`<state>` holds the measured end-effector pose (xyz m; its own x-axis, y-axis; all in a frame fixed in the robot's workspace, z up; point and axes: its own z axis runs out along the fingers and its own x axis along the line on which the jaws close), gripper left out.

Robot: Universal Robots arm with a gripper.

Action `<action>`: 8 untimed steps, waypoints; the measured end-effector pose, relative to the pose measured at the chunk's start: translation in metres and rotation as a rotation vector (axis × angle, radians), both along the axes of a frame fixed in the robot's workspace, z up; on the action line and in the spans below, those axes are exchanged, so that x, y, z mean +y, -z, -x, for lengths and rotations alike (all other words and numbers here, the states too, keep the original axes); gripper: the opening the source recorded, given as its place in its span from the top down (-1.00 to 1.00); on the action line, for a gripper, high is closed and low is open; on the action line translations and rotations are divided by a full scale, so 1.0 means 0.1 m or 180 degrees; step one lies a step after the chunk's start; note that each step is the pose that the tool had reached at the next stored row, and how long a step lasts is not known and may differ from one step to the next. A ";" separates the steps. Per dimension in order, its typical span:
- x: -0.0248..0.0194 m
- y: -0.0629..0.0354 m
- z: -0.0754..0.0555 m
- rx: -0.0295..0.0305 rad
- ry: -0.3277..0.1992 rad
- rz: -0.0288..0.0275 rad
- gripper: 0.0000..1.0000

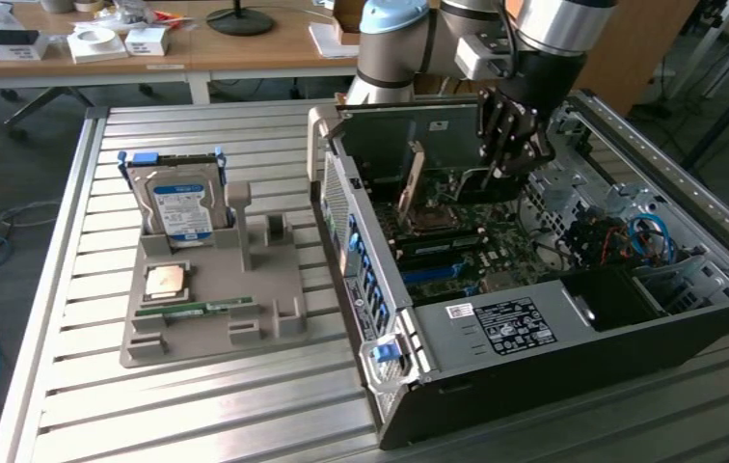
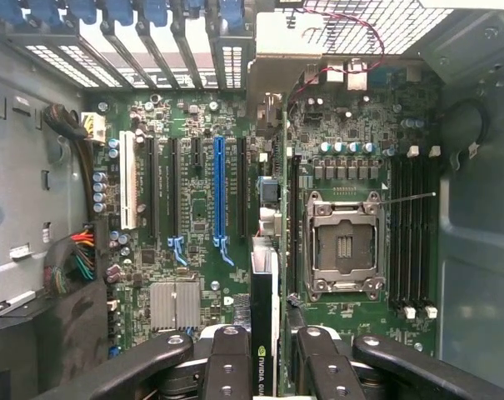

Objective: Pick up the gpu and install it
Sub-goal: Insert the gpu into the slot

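Observation:
My gripper (image 1: 515,162) hangs inside the open computer case (image 1: 506,328), above the motherboard (image 1: 448,246). In the wrist view the gpu (image 2: 264,283) shows edge-on as a thin dark card with a white label, clamped between my two black fingers (image 2: 227,362). The gripper (image 2: 265,371) is shut on it. The card's pale metal bracket (image 2: 276,50) faces the case's rear slot openings. It stands between the blue expansion slot (image 2: 219,196) and the CPU socket (image 2: 343,246). Whether its edge sits in a slot is hidden.
A grey fixture tray (image 1: 275,289) on the slatted metal table holds a silver hard drive (image 1: 182,207), a CPU chip (image 1: 165,281) and a green memory stick (image 1: 198,309). Cable bundles (image 2: 72,258) and case walls close in around the gripper. A wooden desk (image 1: 249,48) stands behind.

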<state>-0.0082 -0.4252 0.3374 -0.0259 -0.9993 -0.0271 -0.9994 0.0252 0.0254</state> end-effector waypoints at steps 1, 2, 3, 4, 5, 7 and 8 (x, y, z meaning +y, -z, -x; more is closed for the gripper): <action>0.000 0.005 0.00 0.0000 0.0000 -0.0001 0.47; 0.000 0.008 0.00 0.0000 0.0000 -0.0001 0.47; 0.000 0.012 0.00 0.0000 0.0000 0.0000 0.47; 0.000 0.017 0.00 0.0000 0.0000 0.0000 0.47; 0.000 0.023 0.00 0.0000 0.0000 0.0000 0.47; 0.000 0.033 0.00 -0.0001 0.0000 0.0000 0.47; 0.000 0.038 0.00 -0.0001 0.0000 0.0000 0.47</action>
